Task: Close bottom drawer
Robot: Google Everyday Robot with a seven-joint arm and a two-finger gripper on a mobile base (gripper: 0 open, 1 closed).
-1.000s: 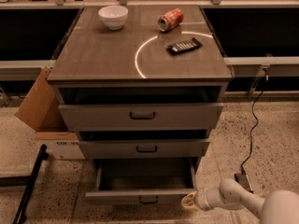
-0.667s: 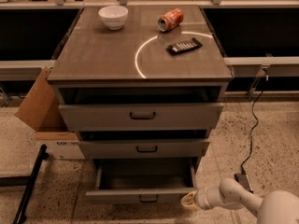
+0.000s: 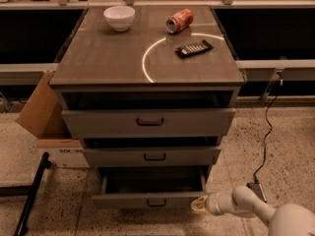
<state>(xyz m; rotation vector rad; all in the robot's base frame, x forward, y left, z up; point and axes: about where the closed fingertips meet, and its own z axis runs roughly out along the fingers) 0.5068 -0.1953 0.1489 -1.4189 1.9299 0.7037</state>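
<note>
gripper (image 3: 198, 204) sits low near the floor at the right front corner of the bottom drawer (image 3: 123, 201), its pale tip just beside the right end of that drawer's front panel. it is shut. the white arm (image 3: 246, 206) runs back from it toward the lower right corner of the view.

the bottom drawer stands pulled out of the grey cabinet (image 3: 98, 68), lowest of three, its plain interior showing and its small dark handle (image 3: 156, 202) facing forward. above it the middle drawer (image 3: 113, 157) and the top drawer (image 3: 98, 123) also stand out a little, each with a dark gap over its front.

on the cabinet top are a white bowl (image 3: 119, 17) at the back left, a red can (image 3: 179, 20) lying on its side, and a flat dark object (image 3: 194, 48) just in front of the can - a bright curved line (image 3: 146, 58) crosses the surface beside it.

around the base: a cardboard box (image 3: 42, 109) leans at the cabinet's left side, a black bar (image 3: 30, 193) lies on the speckled floor (image 3: 290, 146) further left, and a black cable (image 3: 266, 136) trails down on the right to a dark plug (image 3: 257, 191) just behind the arm.
</note>
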